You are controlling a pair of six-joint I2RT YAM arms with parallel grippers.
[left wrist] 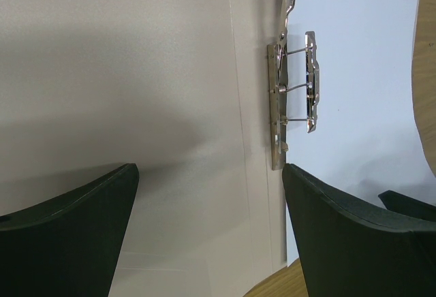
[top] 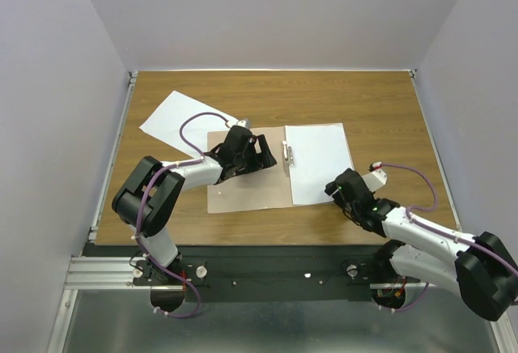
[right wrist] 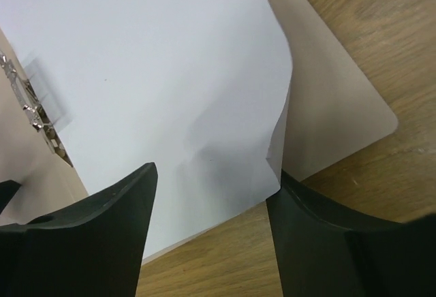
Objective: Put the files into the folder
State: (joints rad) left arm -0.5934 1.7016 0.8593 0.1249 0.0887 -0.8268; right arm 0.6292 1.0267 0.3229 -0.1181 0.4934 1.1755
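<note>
- Spanning the view: wooden table (top: 388, 110), grey walls (top: 48, 86) on three sides.
- Mid-table the folder (top: 243, 195) lies open — one sheet (top: 320, 163) on its right half (second sheet (top: 174, 118) far left).
- Jaws stand apart on left gripper (left wrist: 210, 174) and right gripper (right wrist: 211, 181) alike.

Wooden table (top: 380, 110), pale grey walls (top: 275, 13), metal rail (top: 97, 270) in front

File (top: 320, 163) on folder (top: 243, 191) — second file (top: 176, 120) behind-left.
</note>
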